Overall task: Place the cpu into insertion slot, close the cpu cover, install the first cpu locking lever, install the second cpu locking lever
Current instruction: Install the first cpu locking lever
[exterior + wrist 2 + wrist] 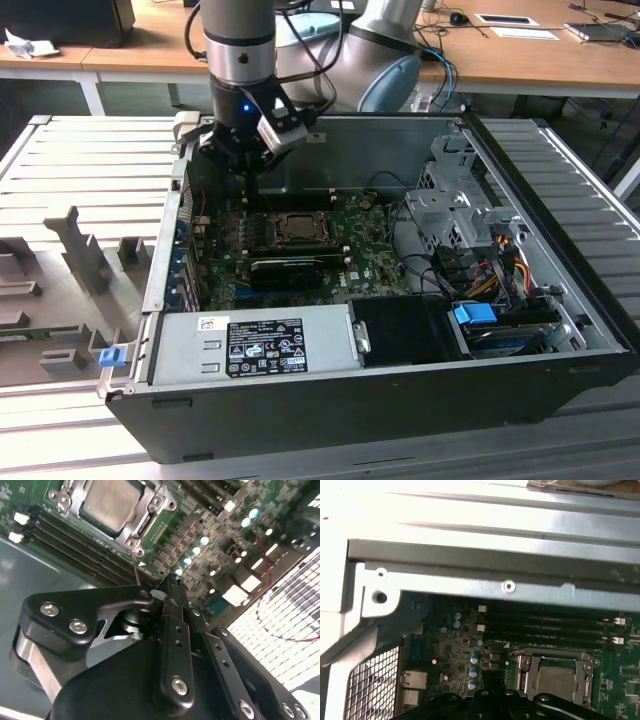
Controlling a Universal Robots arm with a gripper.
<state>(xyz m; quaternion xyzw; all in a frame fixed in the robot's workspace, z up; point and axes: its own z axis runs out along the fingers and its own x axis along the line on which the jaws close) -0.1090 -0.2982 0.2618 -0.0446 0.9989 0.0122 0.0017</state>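
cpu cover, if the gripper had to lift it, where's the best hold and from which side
Probably an outer edge of the cpu cover, coming down from above. It lies flat on the insertion slot, framing the cpu, so only its thin metal rim offers a hold. The gripper is off to one side.

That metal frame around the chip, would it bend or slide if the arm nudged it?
The cpu cover looks like thin stamped metal, so probably stiff yet springy. It lies flat around the cpu on the green board, so it likely wouldn't slide. The end effector hovers nearby.
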